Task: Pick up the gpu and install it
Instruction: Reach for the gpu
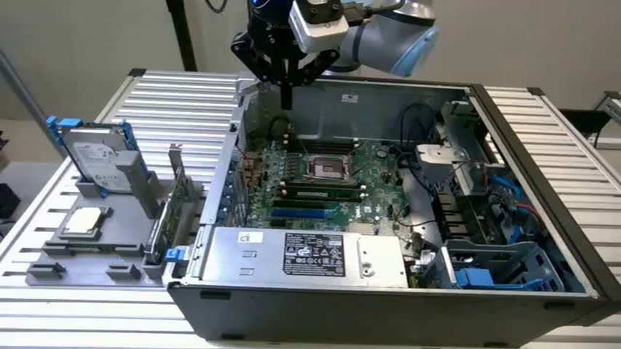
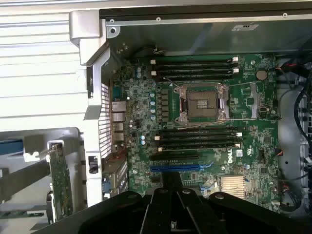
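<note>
Two steps, with the first apparently not yet begun: hovering with the gripper [image 1: 287, 93] at the upper centre of the exterior view, above the rear wall of the open case [image 1: 359, 109] and its motherboard [image 2: 248, 146]. Holding the fingers pressed together, gripping nothing, touching nothing. Showing the gpu [image 1: 170, 211] standing on edge in the grey rack [image 1: 97, 251] at the exterior view's left, just outside the case. Judging the pick-up as calling for parted fingers and a crossing to that rack.
</note>
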You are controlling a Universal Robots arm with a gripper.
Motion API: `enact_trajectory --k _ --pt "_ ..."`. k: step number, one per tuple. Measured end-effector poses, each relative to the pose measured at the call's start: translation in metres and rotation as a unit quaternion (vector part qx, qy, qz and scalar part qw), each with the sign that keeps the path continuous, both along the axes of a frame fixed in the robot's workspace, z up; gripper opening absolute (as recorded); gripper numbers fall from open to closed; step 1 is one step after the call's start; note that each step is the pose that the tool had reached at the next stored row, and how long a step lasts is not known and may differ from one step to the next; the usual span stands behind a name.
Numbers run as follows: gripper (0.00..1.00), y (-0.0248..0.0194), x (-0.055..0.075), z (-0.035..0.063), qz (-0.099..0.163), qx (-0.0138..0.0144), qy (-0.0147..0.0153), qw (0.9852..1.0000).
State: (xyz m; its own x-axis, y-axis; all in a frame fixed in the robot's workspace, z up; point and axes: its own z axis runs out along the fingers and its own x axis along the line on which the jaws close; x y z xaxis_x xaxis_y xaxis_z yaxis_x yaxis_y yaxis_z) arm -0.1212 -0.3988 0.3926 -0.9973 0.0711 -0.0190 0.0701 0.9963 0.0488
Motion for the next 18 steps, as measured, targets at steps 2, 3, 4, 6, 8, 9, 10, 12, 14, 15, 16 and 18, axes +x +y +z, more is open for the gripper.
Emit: enact_trajectory --k 2,3,4,6,8,9,10,12,14,15,16,18 --pt "0.11 0.0 0.0 0.0 0.0 0.0 0.0 1.0" --pt "0.11 0.0 0.0 0.0 0.0 0.0 0.0 1.0" --pt "0.11 0.0 0.0 0.0 0.0 0.0 0.0 1.0" --pt "0.11 0.0 0.0 0.0 0.0 0.0 0.0 1.0" --pt "0.11 0.0 0.0 0.0 0.0 0.0 0.0 1.0" --pt "0.11 0.0 0.0 0.0 0.0 0.0 0.0 1.0" --pt "0.11 0.0 0.0 0.0 0.0 0.0 0.0 1.0" --pt "0.11 0.0 0.0 0.0 0.0 0.0 0.0 1.0" --pt "0.11 -0.0002 0.0 0.0 0.0 0.0 0.0 1.0" --pt "0.11 -0.001 -0.002 0.0001 0.0 -0.0002 0.0001 1.0" --pt "0.11 -0.0028 -0.005 0.0 0.0 -0.0001 0.0 1.0" --pt "0.11 -0.0085 -0.011 -0.0002 0.0 0.0 -0.0001 1.0"
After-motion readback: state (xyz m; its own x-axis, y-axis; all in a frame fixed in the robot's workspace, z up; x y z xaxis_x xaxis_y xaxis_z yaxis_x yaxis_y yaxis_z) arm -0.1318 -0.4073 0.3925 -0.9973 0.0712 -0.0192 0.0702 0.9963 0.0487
